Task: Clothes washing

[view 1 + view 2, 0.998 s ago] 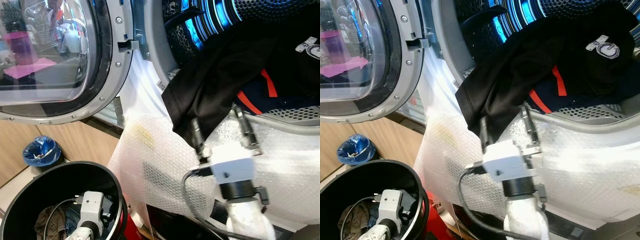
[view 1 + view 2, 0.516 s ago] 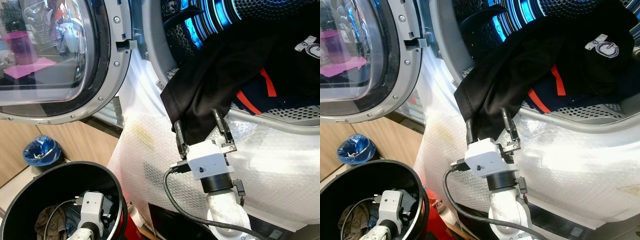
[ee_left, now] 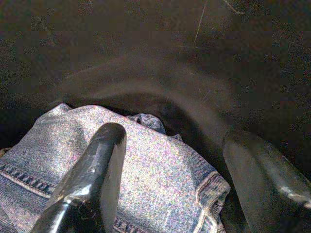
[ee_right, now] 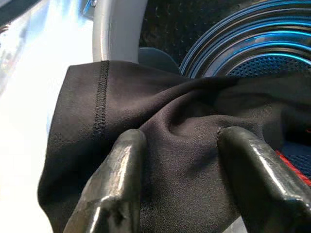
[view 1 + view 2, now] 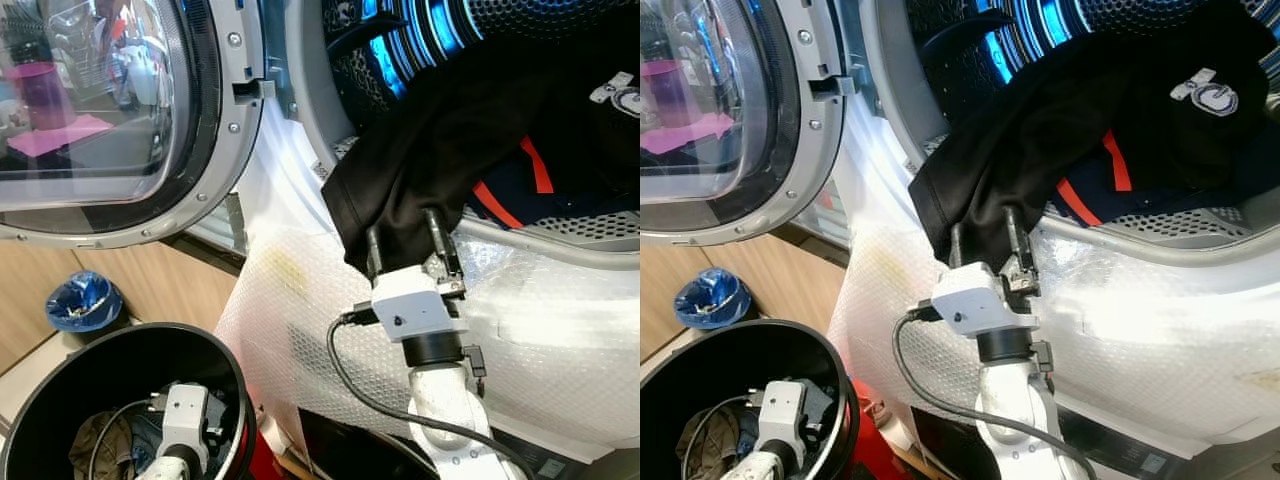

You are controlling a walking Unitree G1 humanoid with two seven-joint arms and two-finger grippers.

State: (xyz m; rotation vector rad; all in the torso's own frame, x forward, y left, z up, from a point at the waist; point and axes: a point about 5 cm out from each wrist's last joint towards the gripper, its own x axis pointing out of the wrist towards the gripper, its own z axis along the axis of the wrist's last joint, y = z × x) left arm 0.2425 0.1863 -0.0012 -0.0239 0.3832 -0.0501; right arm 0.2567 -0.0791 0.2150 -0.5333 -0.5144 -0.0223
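A black garment [image 5: 450, 140] with an orange stripe and a white logo hangs out of the washer drum [image 5: 420, 50] over its lower rim. My right gripper [image 5: 403, 243] is open, and its two fingertips rest on the garment's hanging hem. In the right wrist view, black cloth [image 4: 184, 111] lies between and beyond the spread fingers [image 4: 114, 187]. My left gripper [image 3: 175, 160] is open down inside the black bucket [image 5: 60, 375]. It hovers just above blue jeans [image 3: 146, 174].
The washer's round glass door [image 5: 100, 120] stands open to the left. Bubble wrap [image 5: 300, 310] covers the washer's front below the opening. A small bin with a blue bag [image 5: 82, 303] sits on the floor by the wooden panel. More clothes lie in the bucket.
My right gripper moved left along the washer front, its fingertips staying close to the black garment's hem. The left arm stayed in the bucket.
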